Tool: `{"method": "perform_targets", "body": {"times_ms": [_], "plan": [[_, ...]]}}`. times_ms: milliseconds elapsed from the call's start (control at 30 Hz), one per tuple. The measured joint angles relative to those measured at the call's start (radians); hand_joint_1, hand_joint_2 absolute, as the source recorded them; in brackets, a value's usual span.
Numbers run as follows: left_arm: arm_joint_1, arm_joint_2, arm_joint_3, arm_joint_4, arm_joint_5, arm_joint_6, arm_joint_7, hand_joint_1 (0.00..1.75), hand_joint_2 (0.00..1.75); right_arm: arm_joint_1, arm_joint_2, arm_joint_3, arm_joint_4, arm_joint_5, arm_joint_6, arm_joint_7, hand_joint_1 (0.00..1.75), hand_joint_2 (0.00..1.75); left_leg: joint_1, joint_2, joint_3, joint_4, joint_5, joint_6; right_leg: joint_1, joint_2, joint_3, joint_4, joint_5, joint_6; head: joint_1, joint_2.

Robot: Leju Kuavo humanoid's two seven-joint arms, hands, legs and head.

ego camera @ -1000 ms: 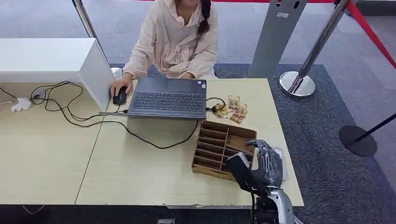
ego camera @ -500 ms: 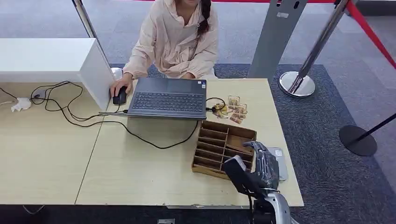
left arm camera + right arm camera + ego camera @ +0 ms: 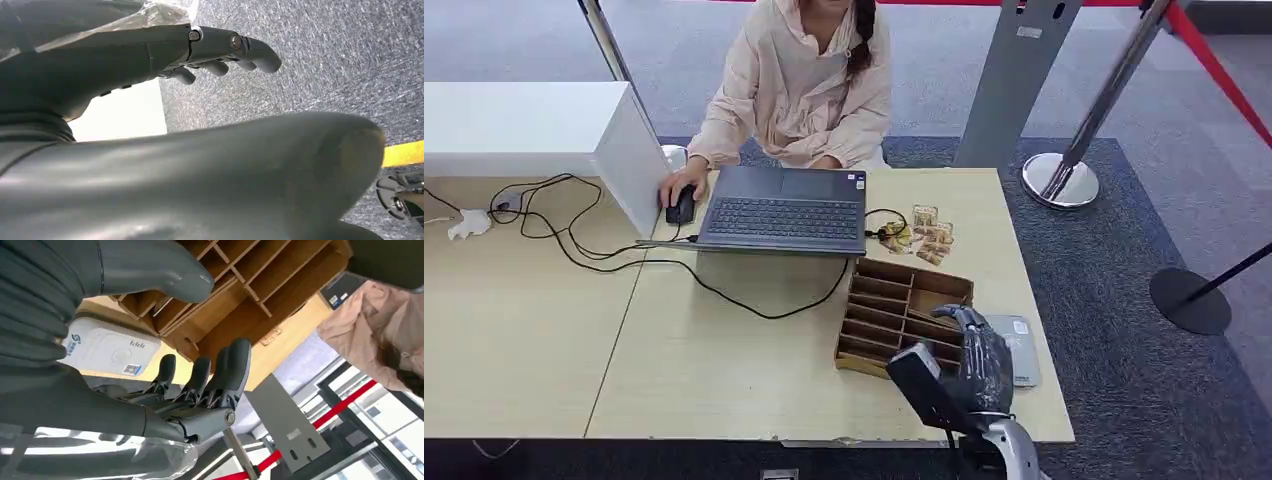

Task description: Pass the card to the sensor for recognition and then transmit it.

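A wooden slotted card box (image 3: 894, 305) stands on the right part of the table, and I cannot make out a card in its slots. A flat grey-white sensor (image 3: 1016, 348) lies just right of it. My right hand (image 3: 977, 368) hovers over the box's near right corner, fingers spread and holding nothing. The right wrist view shows the same hand (image 3: 200, 385) with half-bent fingers above the box (image 3: 260, 270) and the sensor (image 3: 107, 347). My left hand (image 3: 220, 50) hangs over grey carpet, fingers loosely extended and holding nothing.
A person in a pink jacket (image 3: 799, 85) sits across the table at a laptop (image 3: 784, 212), one hand on a mouse (image 3: 681, 207). Small brown tags (image 3: 929, 235) lie behind the box. Black cables (image 3: 574, 235) cross the table; a white box (image 3: 534, 130) stands far left. Barrier posts (image 3: 1064, 180) stand right.
My right hand has drawn back toward the table's near edge and slightly left, uncovering more of the sensor. The person and the things on the table have stayed put.
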Motion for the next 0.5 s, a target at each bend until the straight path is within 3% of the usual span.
{"method": "perform_targets", "body": {"times_ms": [500], "plan": [[0.001, -0.005, 0.002, 0.000, 0.006, 0.008, -0.001, 0.00, 0.00, 0.020, -0.014, 0.038, -0.064, -0.021, 0.000, 0.016, 0.77, 1.75, 0.000, 0.000, 0.000, 0.000, 0.000, 0.000, 0.000, 0.000, 0.000, 0.000, 0.000, 0.000, 0.000, 0.000]]}}
